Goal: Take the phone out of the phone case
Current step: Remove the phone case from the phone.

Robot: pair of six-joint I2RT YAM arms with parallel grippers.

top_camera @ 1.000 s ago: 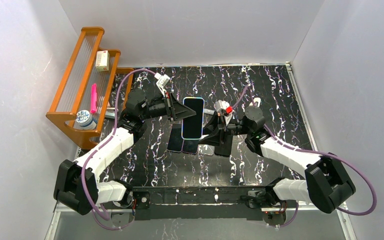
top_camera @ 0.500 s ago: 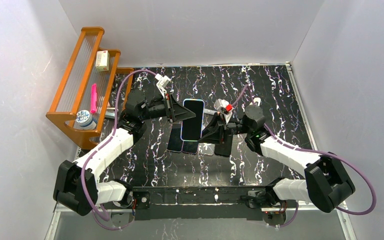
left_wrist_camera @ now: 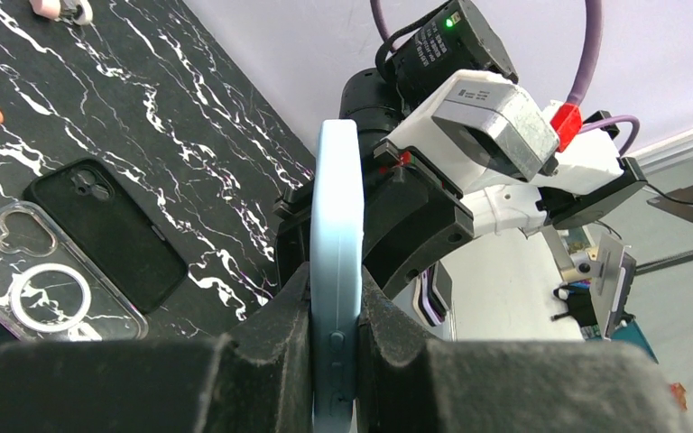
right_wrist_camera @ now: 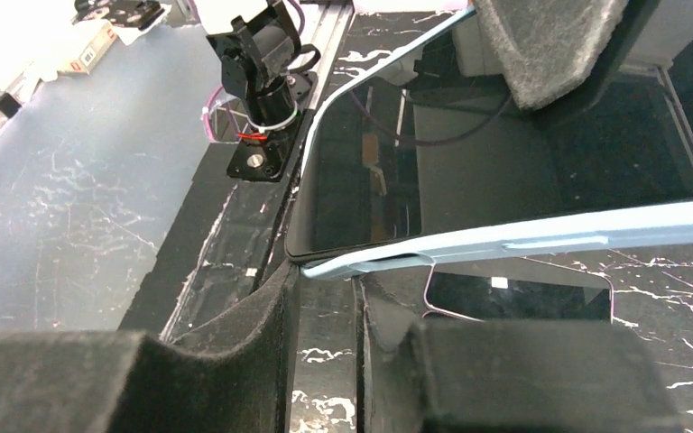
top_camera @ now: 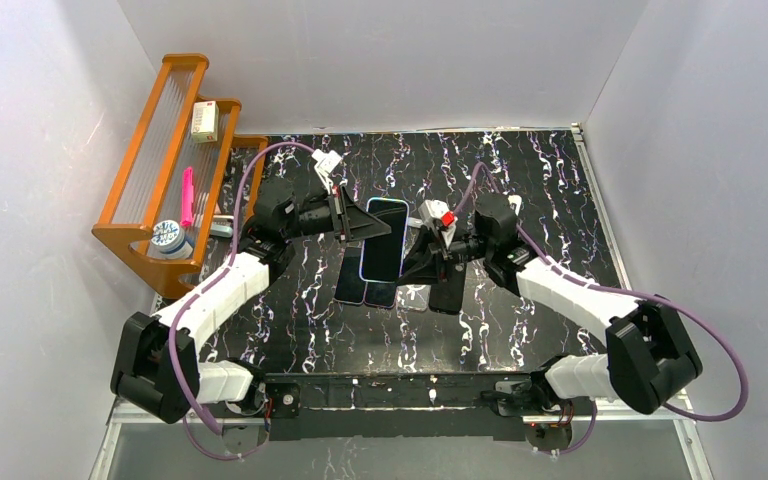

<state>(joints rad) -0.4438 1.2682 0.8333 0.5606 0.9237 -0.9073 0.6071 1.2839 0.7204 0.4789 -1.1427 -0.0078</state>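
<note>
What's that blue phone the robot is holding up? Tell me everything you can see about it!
The phone has a dark, blank glass screen. It sits in a light blue, rubbery-looking case with raised side buttons. It is lifted above the table, screen towards the top camera. The left gripper is clamped on one long side. The right gripper has a finger on either side of a corner, where the case lip seems slightly peeled away. I can't tell if it is pinching.

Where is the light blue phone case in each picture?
Top view: phone case in the middle, between both arms.
Left wrist: phone case edge-on, centre.
Right wrist: phone case rim runs from lower middle to the right edge.
Shared landmark: black marbled table.
</note>
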